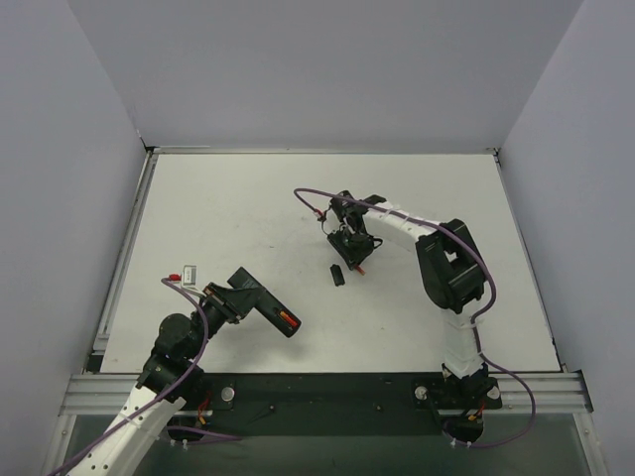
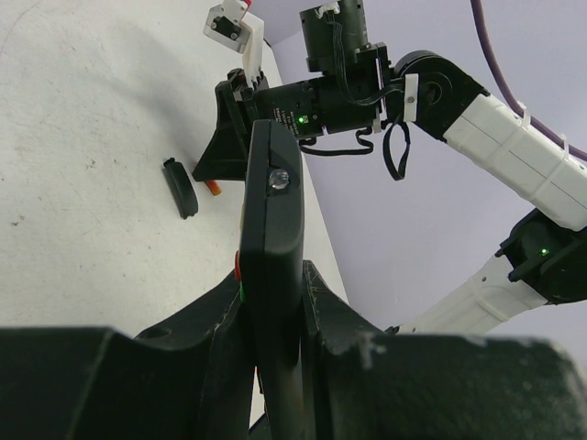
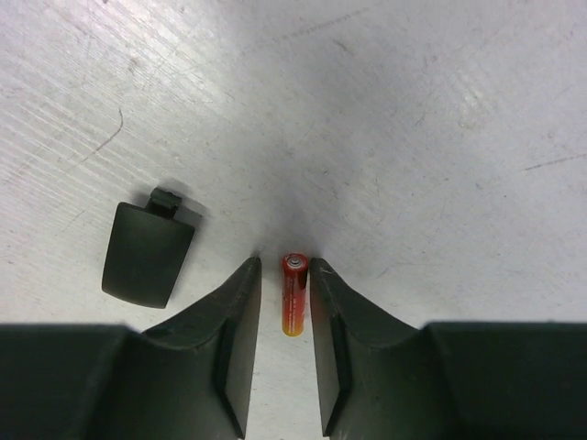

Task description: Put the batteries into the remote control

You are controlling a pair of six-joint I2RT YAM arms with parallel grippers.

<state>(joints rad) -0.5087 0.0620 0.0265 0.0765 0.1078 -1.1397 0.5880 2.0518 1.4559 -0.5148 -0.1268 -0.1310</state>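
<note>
My left gripper (image 1: 230,297) is shut on the remote control (image 1: 266,309), a slim black bar held above the table's near left. In the left wrist view the remote control (image 2: 272,211) stands edge-on between the fingers of the left gripper (image 2: 272,275), with red and green buttons at its left edge. One red battery (image 3: 293,293) lies on the table between the fingers of my right gripper (image 3: 284,266). The right finger is almost against it, and a gap shows on its left side. From above, the right gripper (image 1: 355,260) points down at mid-table over that battery (image 1: 361,269).
A small black cover piece (image 3: 147,252) lies flat just left of the right gripper's fingers, and the same cover (image 1: 337,275) shows from above. A small red item (image 1: 175,277) beside a white tag (image 1: 189,270) is mounted on my left arm's wrist. Grey walls enclose the table.
</note>
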